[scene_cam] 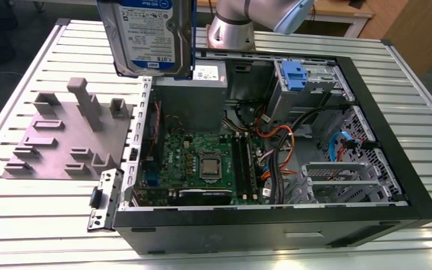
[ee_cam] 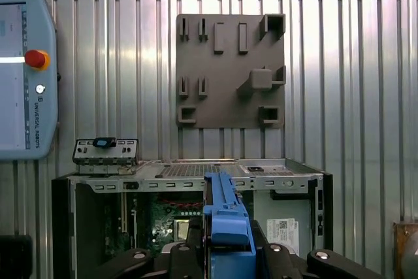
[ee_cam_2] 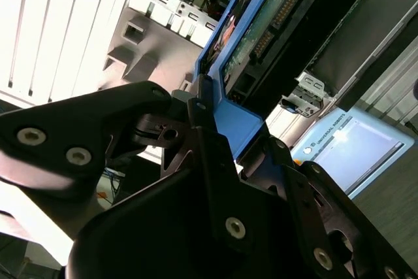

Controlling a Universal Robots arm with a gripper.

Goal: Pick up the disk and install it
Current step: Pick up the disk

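I'm working in a robotics lab. I see a slatted aluminium bench point(scene_cam: 21, 225), a grey fixture plate point(scene_cam: 51, 138) and a teach pendant point(ee_cam: 26, 76).

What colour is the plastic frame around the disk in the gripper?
Bright blue. The frame around the disk shows best in the first wrist view.

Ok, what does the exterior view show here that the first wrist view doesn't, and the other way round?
Exterior view: the disk's white-and-blue label face, held high over the table, plus the drive cage's blue tab and the arm's base. First wrist view: the gripper shut on the disk's blue carrier edge, and the teach pendant with its red button. Both: the disk, the open computer case with its motherboard, and the grey fixture plate.
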